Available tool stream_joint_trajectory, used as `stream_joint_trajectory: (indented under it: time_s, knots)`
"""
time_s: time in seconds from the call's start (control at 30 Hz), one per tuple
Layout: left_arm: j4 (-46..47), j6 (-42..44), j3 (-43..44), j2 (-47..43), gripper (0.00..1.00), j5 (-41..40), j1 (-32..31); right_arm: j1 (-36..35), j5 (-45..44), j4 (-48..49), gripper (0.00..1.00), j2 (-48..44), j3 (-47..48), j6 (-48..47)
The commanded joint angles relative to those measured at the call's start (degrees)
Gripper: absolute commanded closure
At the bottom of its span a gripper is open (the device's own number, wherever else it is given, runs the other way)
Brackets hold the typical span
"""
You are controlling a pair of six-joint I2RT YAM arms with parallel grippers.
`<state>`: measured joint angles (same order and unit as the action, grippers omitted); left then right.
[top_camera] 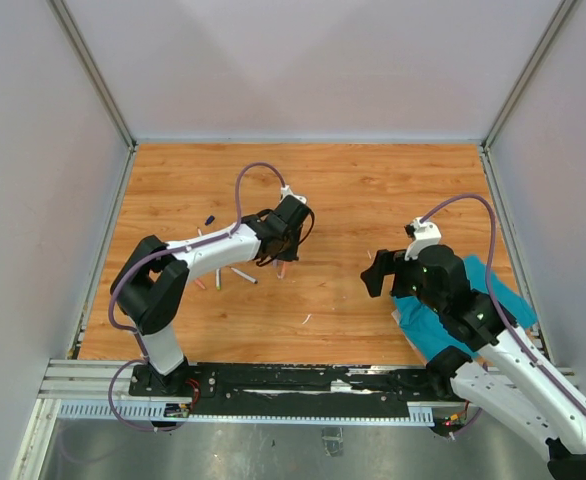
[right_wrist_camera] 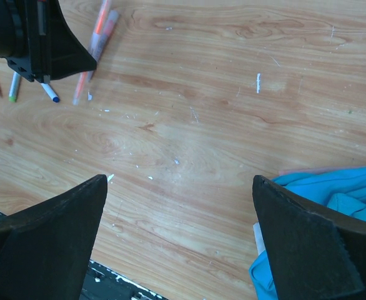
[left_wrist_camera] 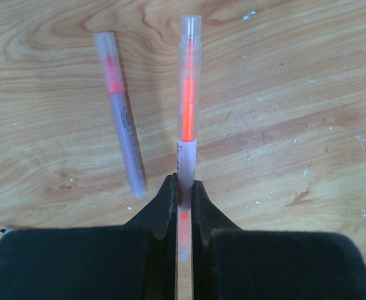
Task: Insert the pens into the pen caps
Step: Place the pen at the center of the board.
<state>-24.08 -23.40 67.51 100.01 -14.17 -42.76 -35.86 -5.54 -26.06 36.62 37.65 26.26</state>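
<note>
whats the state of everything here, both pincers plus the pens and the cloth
left pincer: shut on the orange pen
orange pen: gripped by its barrel, tip end pointing away from the pincer
pink pen: lying loose on the table beside it
right pincer: open, empty
teal cloth: crumpled on the table

The left gripper (left_wrist_camera: 182,190) hides the rear of the orange pen (left_wrist_camera: 187,112), and the right arm (top_camera: 445,285) covers part of the cloth (top_camera: 423,328).

- A crumpled teal cloth (top_camera: 425,330) lies by the near right corner of the wooden table (top_camera: 353,190).
- A small white scrap (top_camera: 306,320) lies mid-table, toward the near edge.
</note>
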Motion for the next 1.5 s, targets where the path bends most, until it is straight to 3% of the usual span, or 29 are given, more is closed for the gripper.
stream_joint_trajectory:
  time_s: [0.0,0.7,1.47]
  knots:
    - [-0.55,-0.17,1.60,1.23,1.00,2.04,0.42,0.70,-0.83,0.58,0.02,-1.65,-0.29,1.20]
    - [-1.70,-2.29,5.68,8.91,0.99,4.55,2.95,0.67,0.09,-1.93,0.01,-0.30,-0.27,0.99]
    - [-0.08,-4.64,6.59,12.19,0.77,3.57,4.35,0.70,0.03,-3.22,0.02,-0.75,-0.03,0.18]
